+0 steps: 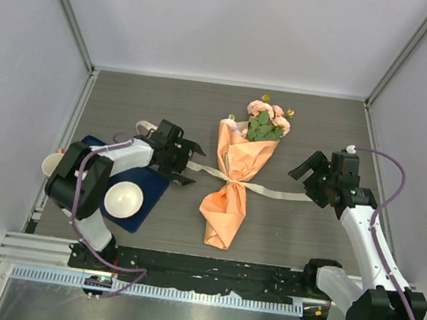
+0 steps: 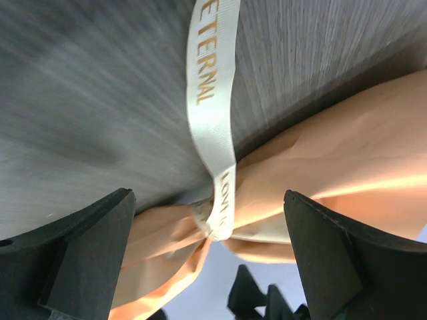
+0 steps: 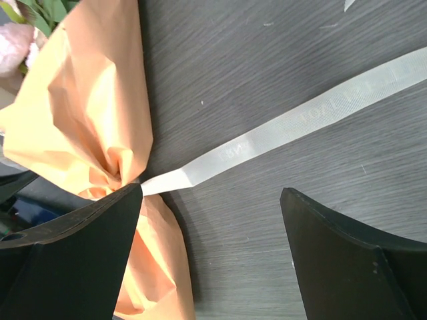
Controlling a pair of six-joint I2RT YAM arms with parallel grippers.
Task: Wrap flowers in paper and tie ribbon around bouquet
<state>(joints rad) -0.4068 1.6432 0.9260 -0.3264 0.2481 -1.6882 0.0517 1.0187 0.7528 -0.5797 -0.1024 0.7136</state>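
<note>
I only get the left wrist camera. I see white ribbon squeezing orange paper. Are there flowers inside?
Observer: Yes. Pink flowers poke out of the far end of the paper.
Child: Where does the ribbon go on the other side?
Observer: The ribbon runs flat along the table toward the right gripper.
Child: Is that hand holding it?
Observer: No. The right gripper is open, fingers wide apart, and the ribbon lies loose on the table.
</note>
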